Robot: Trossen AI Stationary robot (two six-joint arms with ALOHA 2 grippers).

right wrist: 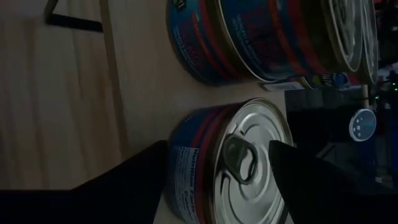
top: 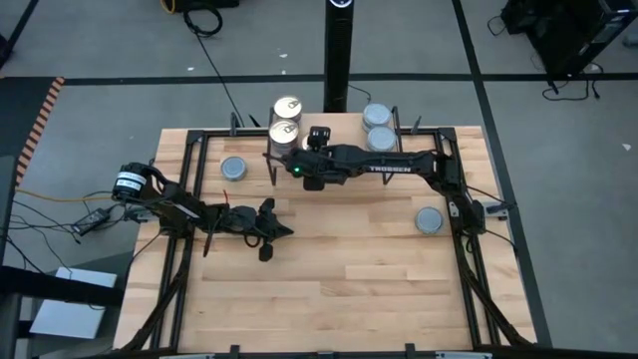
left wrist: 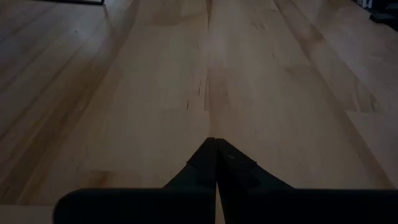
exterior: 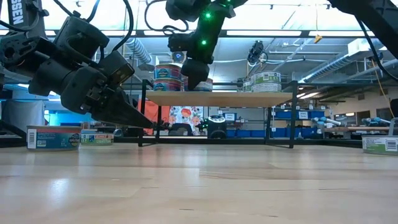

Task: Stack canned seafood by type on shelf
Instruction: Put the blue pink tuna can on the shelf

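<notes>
The right arm stretches leftward, its claw (right wrist: 217, 186) spread wide. The left claw (left wrist: 216, 163) hangs low, fingers pressed together.

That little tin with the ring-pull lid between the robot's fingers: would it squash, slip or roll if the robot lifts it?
The pull-tab tin looks like rigid metal, so the right gripper probably won't squash it. Its smooth printed wall might slip a little between the fingers on either side. It is flat and squat, standing on the shelf, so it should sit steadily rather than roll.

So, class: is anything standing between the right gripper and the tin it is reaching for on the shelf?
Nothing visible: the right gripper already straddles a pull-tab tin on the shelf, one finger on each side.
</notes>
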